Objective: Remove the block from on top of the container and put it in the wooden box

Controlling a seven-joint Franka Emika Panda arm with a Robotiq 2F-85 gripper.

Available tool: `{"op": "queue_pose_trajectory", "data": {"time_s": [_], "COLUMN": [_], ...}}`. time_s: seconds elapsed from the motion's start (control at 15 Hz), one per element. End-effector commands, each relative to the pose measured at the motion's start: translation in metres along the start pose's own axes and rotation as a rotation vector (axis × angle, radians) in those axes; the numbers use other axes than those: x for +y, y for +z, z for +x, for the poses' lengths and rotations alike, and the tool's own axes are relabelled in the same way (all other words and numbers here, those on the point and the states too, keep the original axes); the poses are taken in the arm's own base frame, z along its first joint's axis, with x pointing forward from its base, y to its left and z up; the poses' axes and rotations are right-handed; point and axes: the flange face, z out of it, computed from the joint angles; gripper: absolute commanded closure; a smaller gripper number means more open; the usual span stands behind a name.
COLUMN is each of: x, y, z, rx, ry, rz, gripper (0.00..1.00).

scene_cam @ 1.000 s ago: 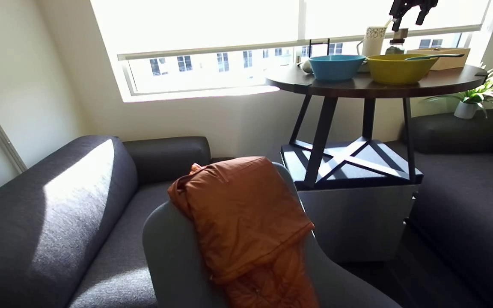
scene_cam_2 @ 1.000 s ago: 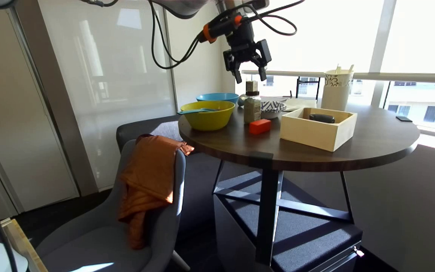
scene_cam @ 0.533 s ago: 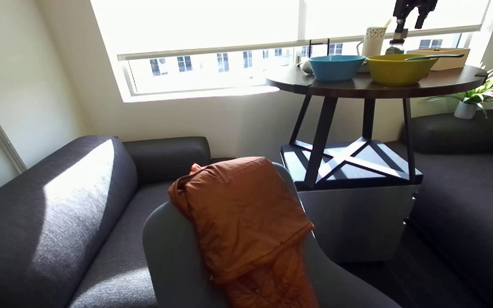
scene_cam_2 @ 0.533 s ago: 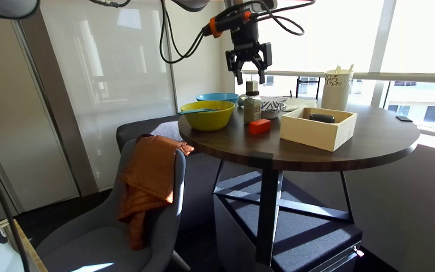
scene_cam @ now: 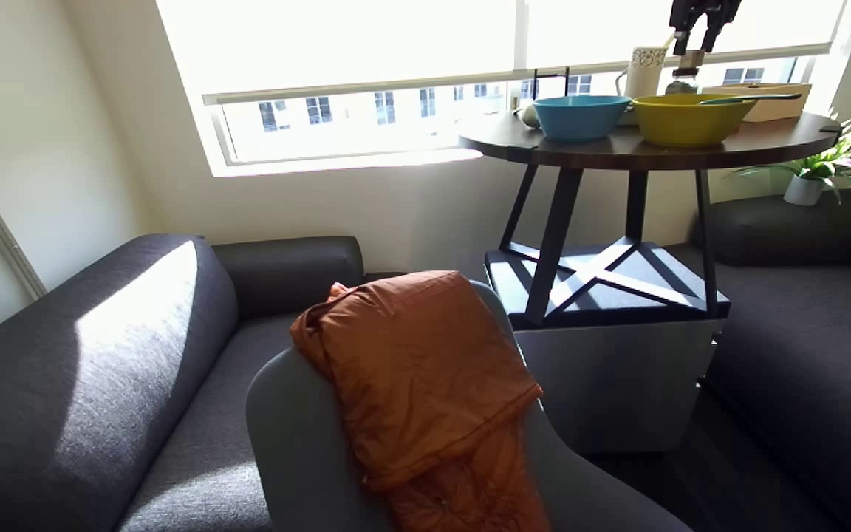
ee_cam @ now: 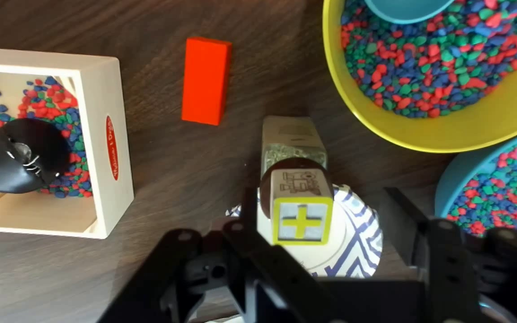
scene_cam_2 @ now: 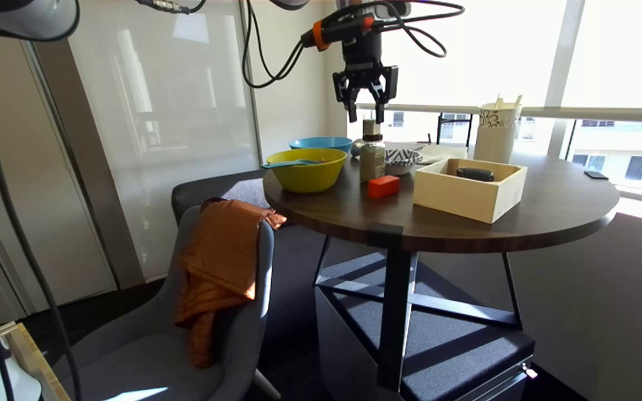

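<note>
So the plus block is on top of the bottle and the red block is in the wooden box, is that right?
Not quite: the red block lies on the table, outside the wooden box, as the wrist view shows. The plus block is indeed on top of the bottle.

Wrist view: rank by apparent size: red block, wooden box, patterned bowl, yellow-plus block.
1. Wooden box, cropped by the frame
2. Patterned bowl, partly hidden
3-4. Red block and yellow-plus block: too alike to rank; the latter sits nearer the camera
</note>
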Motion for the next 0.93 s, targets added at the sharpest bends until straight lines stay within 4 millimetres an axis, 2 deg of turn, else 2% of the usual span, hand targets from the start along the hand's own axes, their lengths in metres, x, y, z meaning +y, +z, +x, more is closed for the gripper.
{"op": "queue_pose_trajectory", "data": {"time_s": [0.0,0.07,0.2,0.33,0.47,0.67,0.8,0.87], "x": [0.004,0.004,0.005,0.006,0.007,0.01,0.015,0.026], "y": [0.0,0.001,0.002,0.004,0.003,0.002,-0.004,-0.015], "z": [0.01,0.011,0.014,0.015,0.015,0.015,0.014,0.01], "rx": [0.008,0.009,0.008,0.006,0.001,0.001,0.016,0.042], "ry": [0.008,0.009,0.012,0.013,0.015,0.023,0.044,0.084], "rz": [0.018,0.014,0.004,-0.006,-0.01,-0.025,-0.044,-0.046], "gripper": [0.29,0.3,0.36,0.57,0.68,0.9,0.92,0.92]}}
